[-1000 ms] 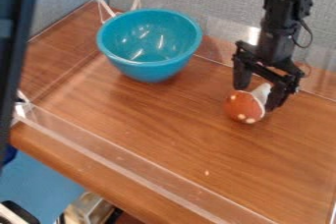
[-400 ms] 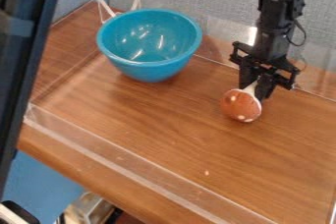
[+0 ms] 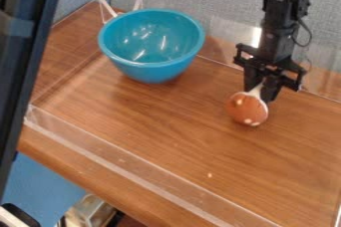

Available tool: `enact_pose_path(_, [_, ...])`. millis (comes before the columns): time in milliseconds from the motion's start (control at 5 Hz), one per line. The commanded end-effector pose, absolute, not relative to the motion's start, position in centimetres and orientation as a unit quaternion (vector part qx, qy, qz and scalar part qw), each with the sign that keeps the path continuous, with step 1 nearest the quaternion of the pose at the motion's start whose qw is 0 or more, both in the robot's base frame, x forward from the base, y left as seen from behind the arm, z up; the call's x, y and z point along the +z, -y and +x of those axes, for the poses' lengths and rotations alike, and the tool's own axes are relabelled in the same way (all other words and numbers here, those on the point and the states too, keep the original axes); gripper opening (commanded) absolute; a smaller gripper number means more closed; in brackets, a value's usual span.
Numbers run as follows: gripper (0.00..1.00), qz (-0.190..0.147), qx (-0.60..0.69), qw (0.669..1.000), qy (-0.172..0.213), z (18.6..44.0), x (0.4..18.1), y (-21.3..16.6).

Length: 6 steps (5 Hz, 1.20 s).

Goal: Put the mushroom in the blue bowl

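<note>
The mushroom [image 3: 245, 110] lies on its side on the wooden table, reddish-brown cap toward the camera and pale stem pointing up and to the right. My gripper [image 3: 270, 91] points straight down at the stem end. Its dark fingers are pressed together there, shut on the mushroom's stem, which they mostly hide. The blue bowl [image 3: 151, 44], glossy turquoise, stands upright with nothing in it at the back left, well apart from the gripper.
A low clear plastic wall [image 3: 120, 161] runs around the wooden table top [image 3: 160, 121]. A dark upright bar [image 3: 24, 62] in the foreground hides the left edge of the view. Grey panels stand behind the table.
The jaws stood wide open around the mushroom's stem end a second ago and have since closed on it. The arm and the mushroom have stayed where they were.
</note>
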State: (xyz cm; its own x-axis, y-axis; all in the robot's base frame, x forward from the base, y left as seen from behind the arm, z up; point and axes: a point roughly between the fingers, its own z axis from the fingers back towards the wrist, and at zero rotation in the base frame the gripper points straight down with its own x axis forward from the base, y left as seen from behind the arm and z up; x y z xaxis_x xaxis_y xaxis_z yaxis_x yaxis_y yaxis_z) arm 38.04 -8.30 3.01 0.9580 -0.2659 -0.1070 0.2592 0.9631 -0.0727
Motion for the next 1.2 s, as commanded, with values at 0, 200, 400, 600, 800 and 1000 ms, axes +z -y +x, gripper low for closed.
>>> enact_pose_path(0, [0.0,-0.035,-0.127,0.991,-0.015,37.7,6.6,9.7])
enact_pose_path(200, [0.0,-0.038,-0.135,0.99,-0.013,37.4,6.0,10.3])
enact_pose_path(400, [0.0,-0.041,-0.141,0.989,-0.013,37.1,5.4,10.6])
enact_pose_path(600, [0.0,-0.043,-0.149,0.988,-0.013,37.3,5.6,11.1])
enact_pose_path(800, [0.0,-0.045,-0.156,0.987,-0.014,37.5,5.7,11.5])
enact_pose_path(1000, [0.0,-0.048,-0.146,0.988,-0.013,37.8,5.8,11.1])
